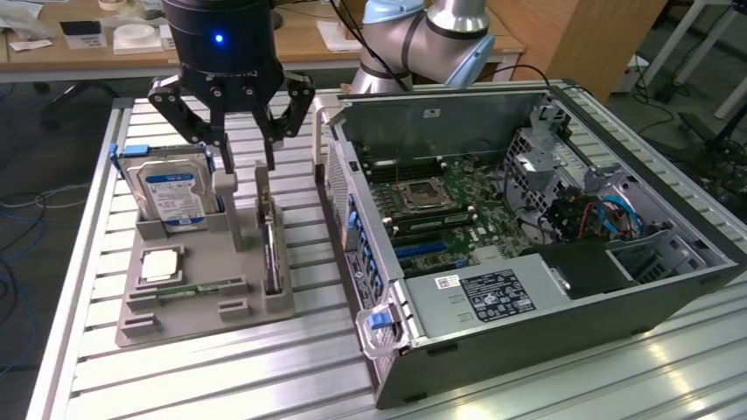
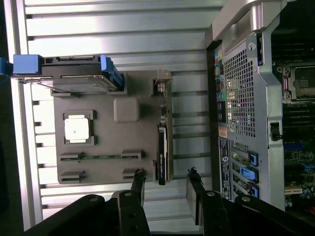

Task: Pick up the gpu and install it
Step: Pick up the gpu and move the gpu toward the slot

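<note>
The gripper hangs with its jaws apart and empty over the gpu, which stands on edge in the grey holder on the desk. In the exterior view the card lies at about 6 o'clock from the gripper, with its long axis running 12 to 6.

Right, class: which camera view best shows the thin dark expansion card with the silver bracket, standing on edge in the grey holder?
The wrist view: the expansion card shows edge-on, whole length, silver bracket included. The exterior view gives a slanted dark strip in the grey holder.
</note>
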Motion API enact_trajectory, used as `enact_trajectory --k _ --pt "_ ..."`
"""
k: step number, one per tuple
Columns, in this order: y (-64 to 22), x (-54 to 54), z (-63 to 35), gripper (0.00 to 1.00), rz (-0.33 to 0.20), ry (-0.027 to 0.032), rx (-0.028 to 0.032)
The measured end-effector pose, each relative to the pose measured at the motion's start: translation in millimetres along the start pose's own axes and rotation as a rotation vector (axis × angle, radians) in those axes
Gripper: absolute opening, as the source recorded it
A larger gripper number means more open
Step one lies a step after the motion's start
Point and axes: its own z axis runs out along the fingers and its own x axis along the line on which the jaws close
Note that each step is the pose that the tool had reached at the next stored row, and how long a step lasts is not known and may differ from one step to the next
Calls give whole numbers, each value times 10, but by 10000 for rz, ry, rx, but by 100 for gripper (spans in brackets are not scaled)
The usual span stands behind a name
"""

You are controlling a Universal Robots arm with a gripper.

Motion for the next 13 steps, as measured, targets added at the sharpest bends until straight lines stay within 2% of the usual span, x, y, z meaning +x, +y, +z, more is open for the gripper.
enact_trajectory --k 7,13 --pt "0 0 0 47 0 0 0" --pt "-3 2 67 47 0 -1 -1"
